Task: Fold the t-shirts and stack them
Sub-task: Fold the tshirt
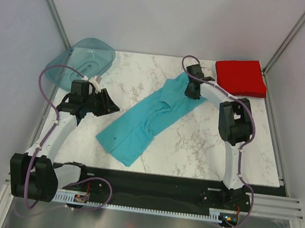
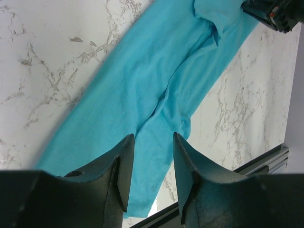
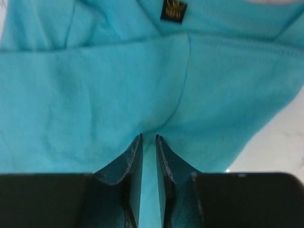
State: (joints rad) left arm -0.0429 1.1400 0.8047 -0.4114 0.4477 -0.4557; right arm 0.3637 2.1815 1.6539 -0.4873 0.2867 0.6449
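Observation:
The turquoise t-shirt (image 1: 149,119) lies crumpled in a long diagonal strip across the marble table, collar end at the far right. My right gripper (image 1: 193,94) is down on that collar end. In the right wrist view its jaws (image 3: 148,137) stand nearly together with turquoise cloth (image 3: 95,104) beneath them, creases running out from the tips. The left gripper (image 1: 109,106) hangs open to the left of the shirt's lower half; in the left wrist view (image 2: 152,142) nothing sits between its fingers and the shirt (image 2: 156,80) lies beyond. The red t-shirt (image 1: 240,76), a folded square, rests at the far right corner.
A translucent teal plastic tray (image 1: 84,61) stands at the far left corner, just behind the left arm. Frame posts and grey walls close in the table on both sides. A black rail (image 1: 161,179) runs along the near edge.

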